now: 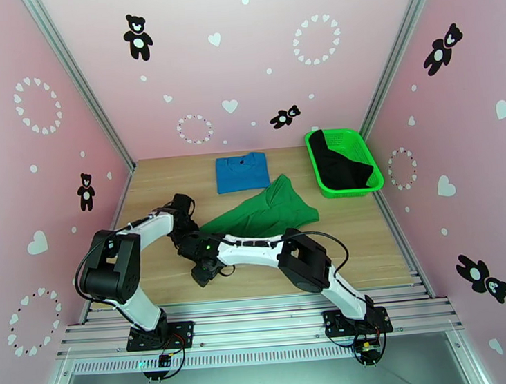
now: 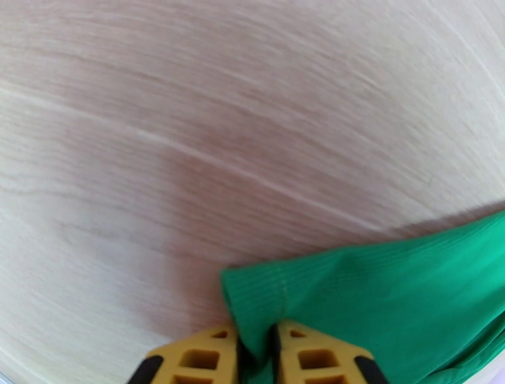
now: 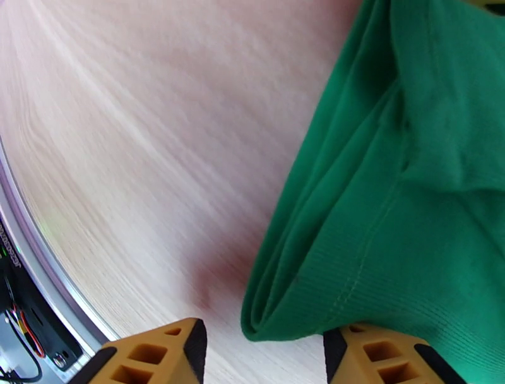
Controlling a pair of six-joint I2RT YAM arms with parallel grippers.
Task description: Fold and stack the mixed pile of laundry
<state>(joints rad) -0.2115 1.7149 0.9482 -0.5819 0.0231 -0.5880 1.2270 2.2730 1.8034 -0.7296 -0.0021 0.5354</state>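
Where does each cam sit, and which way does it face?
Top external: above and behind the bases, looking down at the table; both arms, left gripper and right gripper show.
Left wrist: on the left arm, facing the tabletop; left gripper pinches the green shirt corner.
Right wrist: on the right arm, facing the shirt's hem by the open right gripper.
Shared: all three see the green shirt on the table.

Top external: high at 6 o'clock, facing down toward 12 o'clock across the whole pale wooden tabletop (image 1: 367,243).
Left wrist: very near the tabletop.
Right wrist: equally near.
Shared: bright green cloth garment (image 1: 265,212), in all three views.
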